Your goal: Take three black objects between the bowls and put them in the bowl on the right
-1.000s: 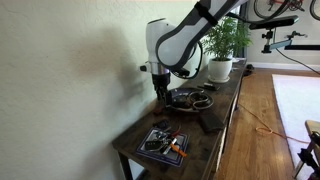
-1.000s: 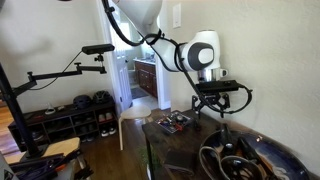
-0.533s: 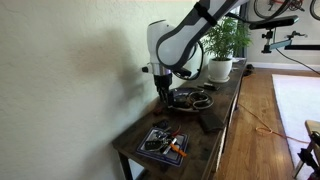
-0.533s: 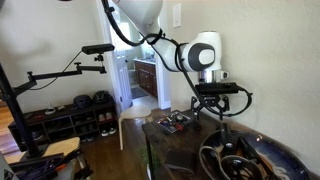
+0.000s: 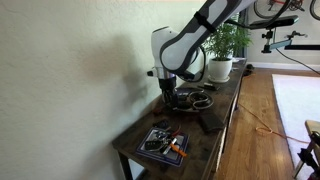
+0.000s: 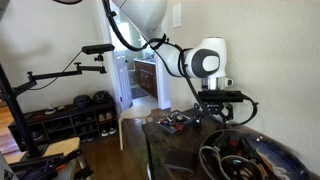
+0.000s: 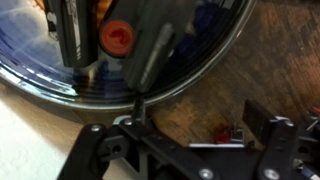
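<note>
Squarish dark tray-like bowl [image 5: 163, 143] is sitting nearest on the dark table [image 5: 135, 140] in an exterior view, with orange pieces [image 5: 177, 146] lying inside it. Past it, on the bare stretch between the bowls, small black objects [image 5: 203, 122] are showing only as a dark blot against the dark wood; their count and shape are too small to tell. They are lying below and to the side of the gripper [image 5: 170, 96], well outside the jaws and touching neither finger.

The gripper is hanging from the white arm [image 5: 185, 40] just above the table, at the wall-side edge of the round bowl [image 5: 192, 99]. Its jaws are standing wide open and holding nothing. In the wrist view the two fingers [image 7: 97, 150] are spreading across the bottom of the frame, with bare wood between them. The round bowl's rim [image 7: 170, 95] is curving just beyond them. An orange round piece [image 7: 117, 37] is resting inside that bowl beside a dark block.

From the opposite side, the round bowl [image 6: 250, 160] is filling the foreground, the gripper [image 6: 220, 113] is hovering behind it, and the tray-like bowl [image 6: 175, 122] is lying farther back. A potted plant [image 5: 222, 45] is standing at the table's far end.
</note>
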{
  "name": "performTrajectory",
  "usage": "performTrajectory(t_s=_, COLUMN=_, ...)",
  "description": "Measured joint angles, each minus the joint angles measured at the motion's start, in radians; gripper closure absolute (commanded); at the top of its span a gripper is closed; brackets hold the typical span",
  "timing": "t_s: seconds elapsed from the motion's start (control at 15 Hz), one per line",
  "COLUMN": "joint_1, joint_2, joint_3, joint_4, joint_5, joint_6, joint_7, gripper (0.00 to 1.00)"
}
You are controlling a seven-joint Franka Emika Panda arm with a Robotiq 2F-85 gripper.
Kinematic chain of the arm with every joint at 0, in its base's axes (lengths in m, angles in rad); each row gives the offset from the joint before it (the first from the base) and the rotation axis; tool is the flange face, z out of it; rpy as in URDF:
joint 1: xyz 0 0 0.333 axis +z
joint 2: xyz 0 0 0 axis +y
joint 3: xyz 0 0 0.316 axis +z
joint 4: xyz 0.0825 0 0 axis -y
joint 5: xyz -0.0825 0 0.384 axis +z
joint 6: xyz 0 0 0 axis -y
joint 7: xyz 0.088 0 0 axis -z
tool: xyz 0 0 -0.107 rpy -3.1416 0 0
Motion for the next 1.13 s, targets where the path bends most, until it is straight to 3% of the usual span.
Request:
performTrajectory(t_s=0.73, joint_1=-0.001, joint_2=-0.053, joint_3=-0.030, joint_4=0.001, joint_5=0.000, joint_6=-0.020, joint_7=0.015, gripper=0.00)
performTrajectory(t_s=1.13, joint_1=0.005, joint_2=-0.101, joint_3=-0.033, joint_4=-0.003, joint_5=0.003, joint_6=-0.068, joint_7=0.114, gripper=0.00)
